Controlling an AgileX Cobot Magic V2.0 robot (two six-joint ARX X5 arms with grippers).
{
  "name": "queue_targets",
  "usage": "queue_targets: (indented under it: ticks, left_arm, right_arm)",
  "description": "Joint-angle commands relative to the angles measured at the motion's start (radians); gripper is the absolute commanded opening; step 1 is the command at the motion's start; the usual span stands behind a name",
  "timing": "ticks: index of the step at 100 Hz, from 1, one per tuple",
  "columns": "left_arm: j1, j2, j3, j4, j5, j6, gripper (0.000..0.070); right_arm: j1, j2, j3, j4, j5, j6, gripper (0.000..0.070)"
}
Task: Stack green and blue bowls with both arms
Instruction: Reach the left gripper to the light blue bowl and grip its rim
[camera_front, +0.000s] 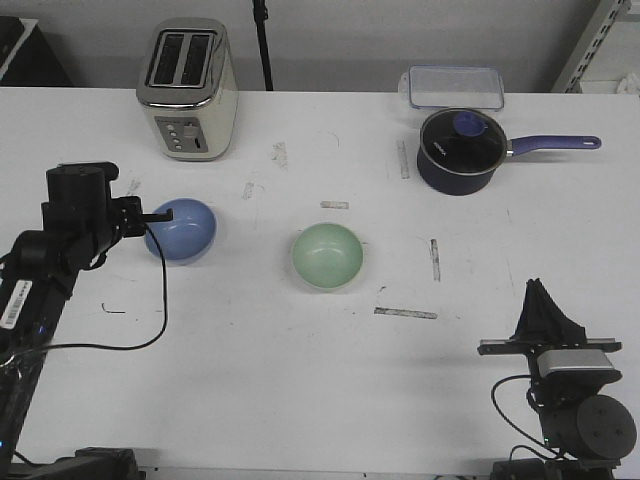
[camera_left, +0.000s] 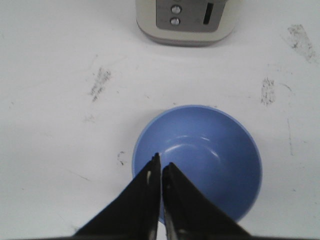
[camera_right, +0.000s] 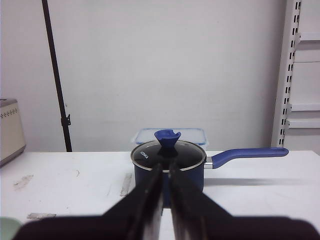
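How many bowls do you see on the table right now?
2. The blue bowl sits toward the table's left, its rim overlapped in view by the left gripper, in front of the toaster. The green bowl sits near the table's middle. None appear hidden.

Table (camera_front: 300, 400) fills most of front view. Toaster (camera_front: 188, 90) upper left, near far edge. Lidded saucepan (camera_front: 459, 150) upper right, handle pointing right; plastic container (camera_front: 452, 86) just behind it at far edge. Two bowls mid-frame, well apart: left bowl (camera_front: 182, 230) below & slightly right of toaster, right bowl (camera_front: 327, 255) near frame centre, a bit lower. Left gripper (camera_front: 160, 214) overlaps left bowl's left rim in view, arm running off lower left. In left wrist view fingertips (camera_left: 152, 170) overlap that bowl; contact can't be told. Right gripper (camera_front: 540, 300) lower right, well apart from bowls, below saucepan.
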Motion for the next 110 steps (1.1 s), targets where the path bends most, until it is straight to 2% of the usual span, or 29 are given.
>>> queue_targets:
  ticks: [1,11,18,47,62,74,102,106,110]
  left_arm:
    - [0.021,0.045,0.051,-0.036,0.045,-0.067,0.0001]
    - [0.054,0.1,0.091,-0.103,0.143,-0.115,0.0001]
    - [0.075,0.12,0.095,-0.121,0.173,-0.134,0.0001]
    - [0.155,0.172,0.095,-0.114,0.177,-0.171,0.0001]
    - [0.196,0.193,0.095,-0.144,0.177,-0.255,0.0001]
    - [0.199,0.212,0.095,-0.182,0.182,-0.267,0.0001]
    - [0.21,0.282,0.1,-0.235,0.326,-0.268,0.0006]
    - [0.21,0.294,0.106,-0.237,0.326,-0.267,0.0023]
    - [0.209,0.306,0.113,-0.237,0.326,-0.267,0.007]
  right_arm:
    - [0.001,0.0,0.002,0.01,0.0,0.01,0.0014]
    - [0.001,0.0,0.002,0.01,0.0,0.01,0.0014]
    - [0.001,0.0,0.002,0.01,0.0,0.01,0.0014]
    - [0.001,0.0,0.002,0.01,0.0,0.01,0.0014]
    - [0.001,0.0,0.002,0.01,0.0,0.01,0.0014]
    - [0.001,0.0,0.002,0.01,0.0,0.01,0.0014]
    - [0.001,0.0,0.002,0.01,0.0,0.01,0.0014]
    - [0.001,0.0,0.002,0.01,0.0,0.01,0.0014]
    - [0.001,0.0,0.002,0.01,0.0,0.01,0.0014]
